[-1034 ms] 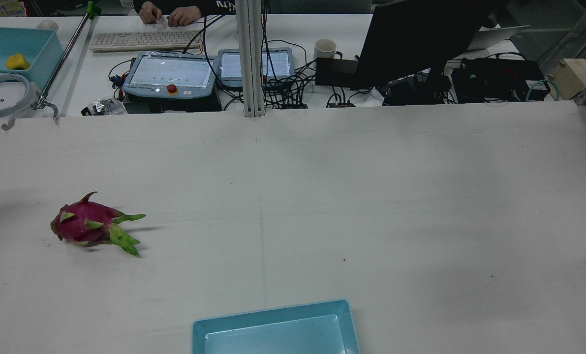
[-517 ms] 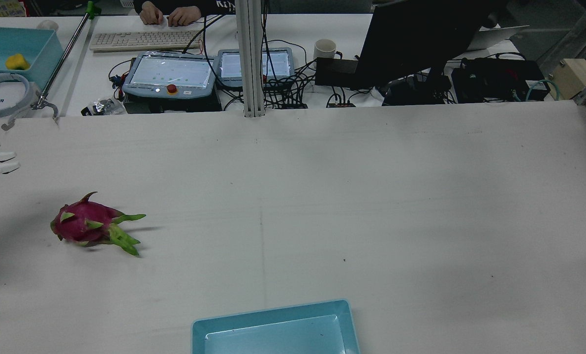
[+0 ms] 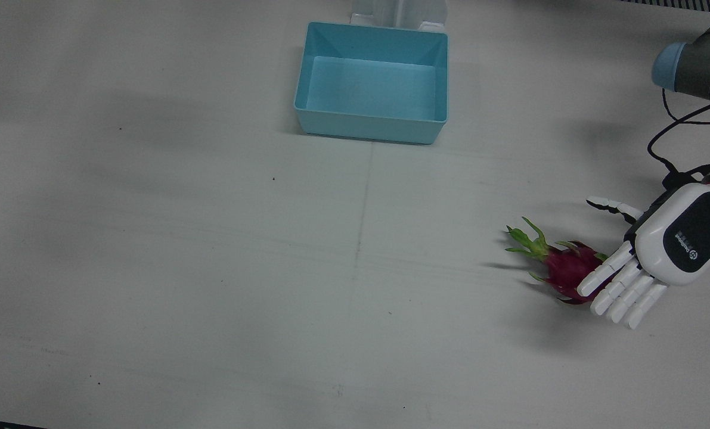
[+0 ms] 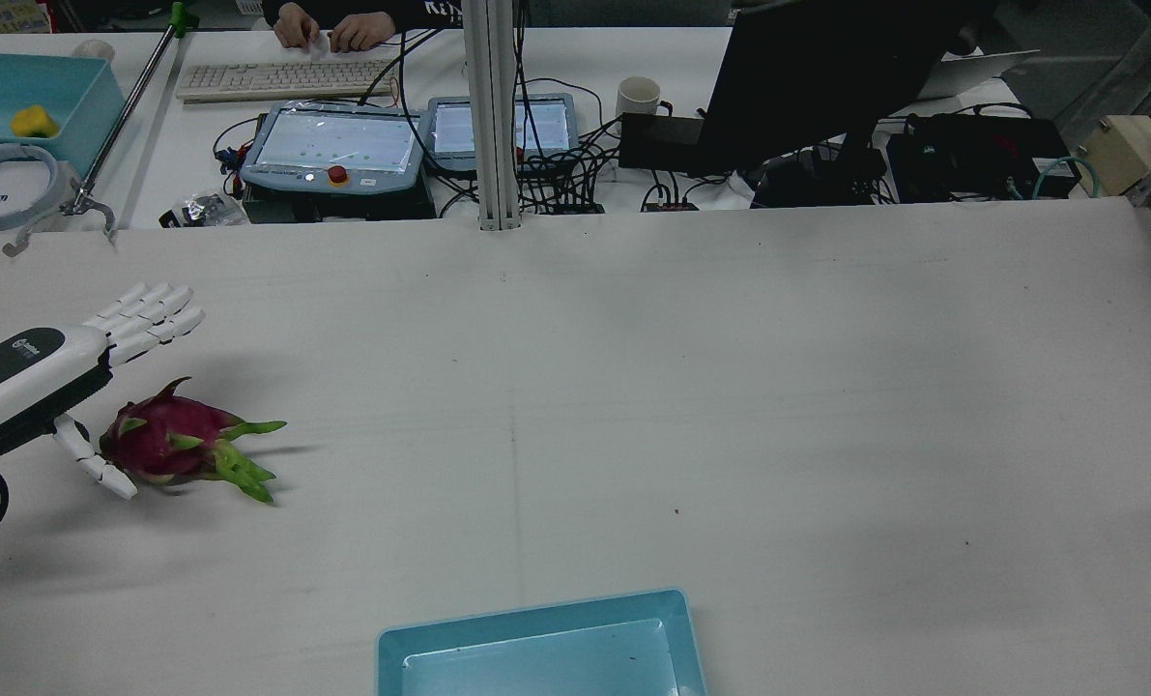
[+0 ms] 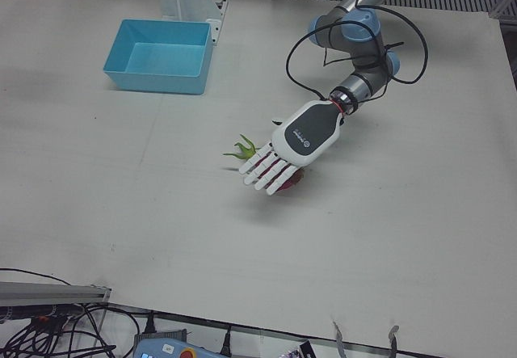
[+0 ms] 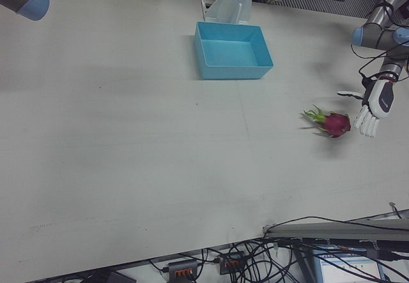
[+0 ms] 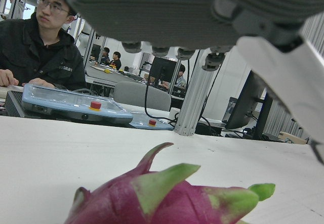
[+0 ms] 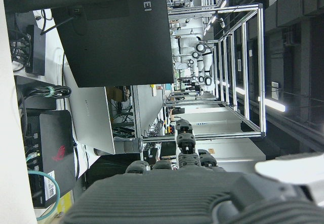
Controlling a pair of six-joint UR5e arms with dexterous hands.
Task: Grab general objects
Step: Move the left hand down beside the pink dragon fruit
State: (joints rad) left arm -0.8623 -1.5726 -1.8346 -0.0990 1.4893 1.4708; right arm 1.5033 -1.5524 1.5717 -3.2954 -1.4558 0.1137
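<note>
A magenta dragon fruit (image 4: 164,442) with green leaf tips lies on the white table, left of centre in the rear view. It also shows in the front view (image 3: 560,271), the left-front view (image 5: 288,183), the right-front view (image 6: 335,123) and, close up, the left hand view (image 7: 167,198). My left hand (image 4: 24,377) is open and hovers at the fruit's stem-side end, with its fingers (image 4: 145,314) stretched out past the fruit's far side. It also shows in the front view (image 3: 670,244) and the left-front view (image 5: 303,132). My right hand (image 8: 177,193) shows only in its own view, open and empty.
A light blue bin (image 4: 536,619) stands empty at the table's near edge by the pedestals; it also shows in the front view (image 3: 372,128). Beyond the far edge are teach pendants (image 4: 333,145), a monitor (image 4: 807,77), cables and a seated person (image 7: 35,47).
My left hand has come in from the rear view's left edge and moved right to the dragon fruit. The fruit has not moved.
</note>
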